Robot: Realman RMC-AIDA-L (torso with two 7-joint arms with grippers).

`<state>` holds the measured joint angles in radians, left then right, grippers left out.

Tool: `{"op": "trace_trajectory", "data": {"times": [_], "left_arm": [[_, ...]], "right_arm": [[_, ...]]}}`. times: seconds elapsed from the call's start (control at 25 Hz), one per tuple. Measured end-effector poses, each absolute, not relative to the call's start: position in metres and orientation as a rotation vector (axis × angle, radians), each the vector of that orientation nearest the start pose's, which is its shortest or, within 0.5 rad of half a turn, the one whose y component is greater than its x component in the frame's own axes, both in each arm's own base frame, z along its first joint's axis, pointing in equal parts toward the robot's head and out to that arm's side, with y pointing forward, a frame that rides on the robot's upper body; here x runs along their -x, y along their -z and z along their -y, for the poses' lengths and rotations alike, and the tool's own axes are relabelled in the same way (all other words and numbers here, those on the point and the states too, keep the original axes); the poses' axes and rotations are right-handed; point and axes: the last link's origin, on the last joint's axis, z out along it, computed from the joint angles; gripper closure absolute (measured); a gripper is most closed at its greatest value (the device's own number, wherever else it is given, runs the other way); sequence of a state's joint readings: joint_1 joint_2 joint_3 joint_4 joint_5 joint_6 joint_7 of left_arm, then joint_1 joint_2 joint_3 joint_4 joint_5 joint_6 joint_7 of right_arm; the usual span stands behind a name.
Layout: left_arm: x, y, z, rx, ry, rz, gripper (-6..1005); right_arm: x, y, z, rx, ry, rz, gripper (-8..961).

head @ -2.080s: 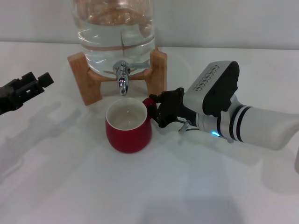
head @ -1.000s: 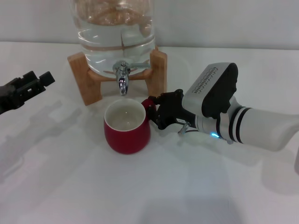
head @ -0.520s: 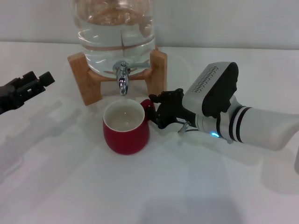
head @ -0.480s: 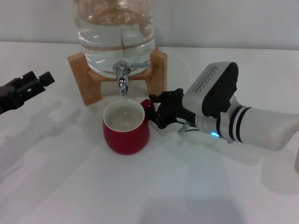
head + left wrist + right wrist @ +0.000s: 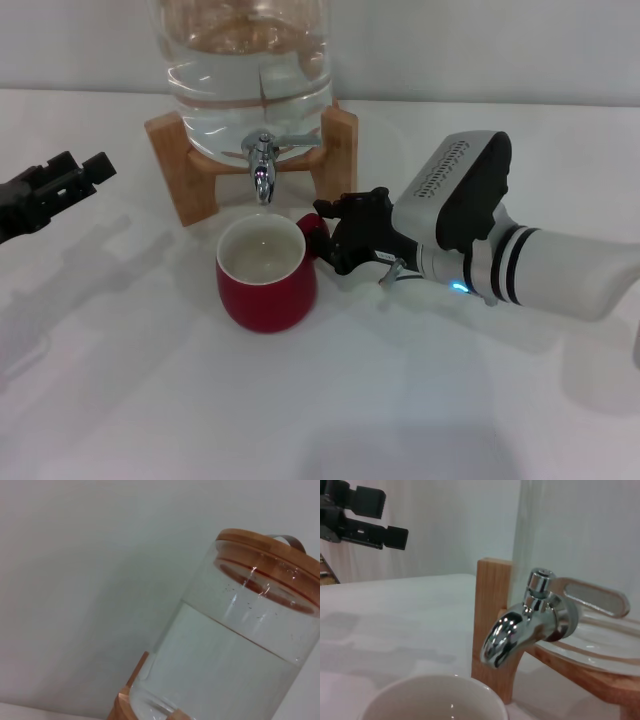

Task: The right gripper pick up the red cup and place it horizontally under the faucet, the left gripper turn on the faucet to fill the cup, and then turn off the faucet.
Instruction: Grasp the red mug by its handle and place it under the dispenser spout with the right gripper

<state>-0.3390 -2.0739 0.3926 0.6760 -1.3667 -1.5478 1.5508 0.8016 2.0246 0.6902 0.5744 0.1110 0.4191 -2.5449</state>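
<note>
The right gripper [image 5: 330,238] has its black fingers pinched on the small handle of the red cup [image 5: 265,284], which stands upright on the white table [image 5: 400,400], just in front of the faucet [image 5: 261,168]. From the head view the spout appears to hang over the far part of the rim; the right wrist view confirms the spout above the white rim [image 5: 432,698]. In my judgement the cup is at, or very near, its filling position, and no water shows inside it.

To finish this step well, the spout should sit over the middle of the opening, not the rim, and the cup should rest flat before the fingers let go, with the release made straight back so the handle is not dragged.

The left gripper [image 5: 72,178] hovers well to the left, apart from the faucet, with its fingers looking spread. The lever [image 5: 590,596] points toward the right arm's side, so the left gripper's approach must clear the wooden stand [image 5: 185,170] and the glass water jar [image 5: 250,70]. The right arm's bulky wrist lies close beside the cup and may crowd the lever.
</note>
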Motion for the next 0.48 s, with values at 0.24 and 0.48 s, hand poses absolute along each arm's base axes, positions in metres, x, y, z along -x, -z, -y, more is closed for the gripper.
{"op": "trace_trajectory", "data": {"times": [0.24,0.48], "left_arm": [[0.3287,-0.0710,-0.2991,2.070,1.070,1.058,104],[0.3288,-0.0713,-0.2991,2.069,1.070,1.058,104]], "right_arm": [[-0.1550,0.1416,-0.3815,2.538,-0.450,-0.285,652],[-0.1548,0.1409,-0.3824,2.540,-0.445,-0.270,652]]}}
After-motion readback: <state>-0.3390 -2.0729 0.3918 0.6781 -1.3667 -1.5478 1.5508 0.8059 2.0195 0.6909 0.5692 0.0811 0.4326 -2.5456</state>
